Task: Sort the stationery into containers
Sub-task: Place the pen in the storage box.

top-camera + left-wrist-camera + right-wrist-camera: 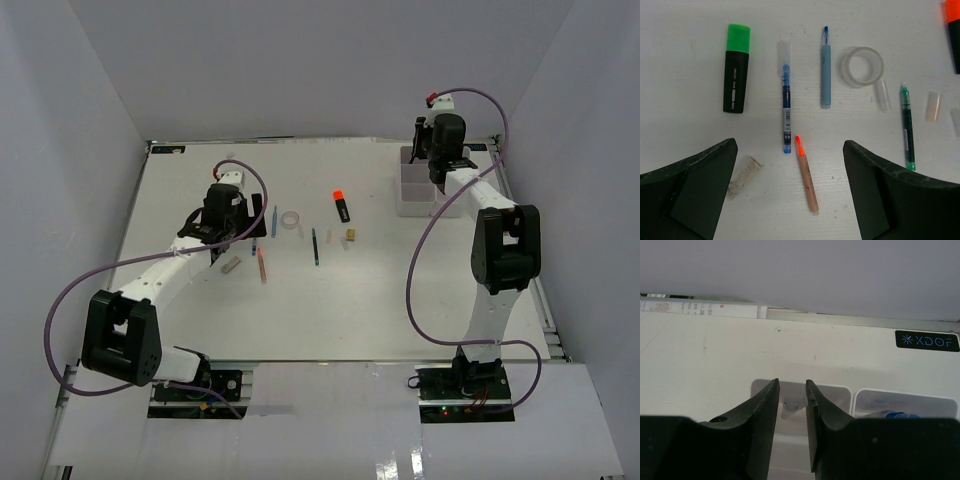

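Observation:
My left gripper hangs wide open over the scattered stationery, its fingers either side of a pink stick with an orange tip. Around it lie a green-capped marker, a dark blue pen, a light blue pen, a clear tape ring, a green pen, a tan block and a grey block. My right gripper is over the white container at the back right, jaws narrowly apart with a small clear cap between them. A blue-capped bottle lies in the neighbouring compartment.
An orange-capped marker lies mid-table, right of the tape ring. A loose clear cap sits beside the green pen. The container stands close to the right wall and the table's back edge.

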You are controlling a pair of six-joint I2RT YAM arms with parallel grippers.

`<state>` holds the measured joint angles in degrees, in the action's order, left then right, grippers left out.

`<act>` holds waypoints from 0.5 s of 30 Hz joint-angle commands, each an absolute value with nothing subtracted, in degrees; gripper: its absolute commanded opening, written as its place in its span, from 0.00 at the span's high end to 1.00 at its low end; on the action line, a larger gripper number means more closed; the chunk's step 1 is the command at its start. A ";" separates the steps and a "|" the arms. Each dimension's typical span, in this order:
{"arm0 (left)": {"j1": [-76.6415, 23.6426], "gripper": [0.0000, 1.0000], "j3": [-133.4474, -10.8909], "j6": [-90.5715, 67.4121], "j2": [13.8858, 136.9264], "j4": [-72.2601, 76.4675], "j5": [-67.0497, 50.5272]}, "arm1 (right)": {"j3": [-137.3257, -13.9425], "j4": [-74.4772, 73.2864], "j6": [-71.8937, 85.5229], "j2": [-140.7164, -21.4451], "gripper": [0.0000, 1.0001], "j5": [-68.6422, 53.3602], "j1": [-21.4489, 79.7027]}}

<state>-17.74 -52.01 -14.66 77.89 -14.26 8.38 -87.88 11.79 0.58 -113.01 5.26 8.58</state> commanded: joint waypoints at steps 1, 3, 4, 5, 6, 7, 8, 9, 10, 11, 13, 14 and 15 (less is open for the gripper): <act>-17.93 0.02 -53.79 -15.12 78.22 -15.82 9.84 | -87.01 15.73 1.23 -111.71 0.65 6.77 8.17; -17.84 0.02 -53.88 -15.12 78.49 -15.91 9.93 | -86.49 15.56 1.06 -111.36 0.59 7.03 8.09; -17.84 0.02 -53.88 -15.20 78.57 -15.91 9.93 | -86.40 15.21 0.88 -110.84 0.57 7.03 8.09; -17.84 0.02 -53.88 -15.29 78.66 -15.91 9.76 | -86.14 15.12 0.79 -110.48 0.53 7.03 8.09; -17.84 0.02 -53.88 -15.29 79.18 -15.91 9.67 | -85.87 15.03 0.79 -110.04 0.45 6.94 8.09; -17.84 0.02 -53.96 -15.47 79.45 -15.91 9.67 | -85.78 14.42 0.62 -108.99 0.43 6.86 8.09; -17.84 0.02 -54.14 -15.56 79.71 -16.34 9.67 | -85.78 13.81 0.62 -108.46 0.42 6.77 8.09; -17.84 0.02 -54.31 -15.90 80.24 -16.61 9.41 | -85.78 13.19 0.62 -106.89 0.41 6.77 8.09; -17.84 0.02 -54.58 -16.08 80.42 -17.05 9.49 | -85.35 11.79 0.88 -105.83 0.41 6.77 8.09; -17.84 0.02 -54.75 -16.35 80.59 -17.31 9.75 | -84.91 11.17 1.23 -104.60 0.39 6.59 8.09; -17.84 0.02 -55.28 -17.49 81.38 -18.27 11.15 | -83.33 9.33 2.02 -100.23 0.32 5.98 8.09; -17.84 0.02 -55.81 -17.75 82.00 -18.98 11.51 | -82.80 6.88 3.07 -98.72 0.29 5.45 8.09; -17.84 0.02 -56.42 -18.36 82.52 -19.85 11.77 | -82.27 5.55 3.60 -95.48 0.22 5.01 8.09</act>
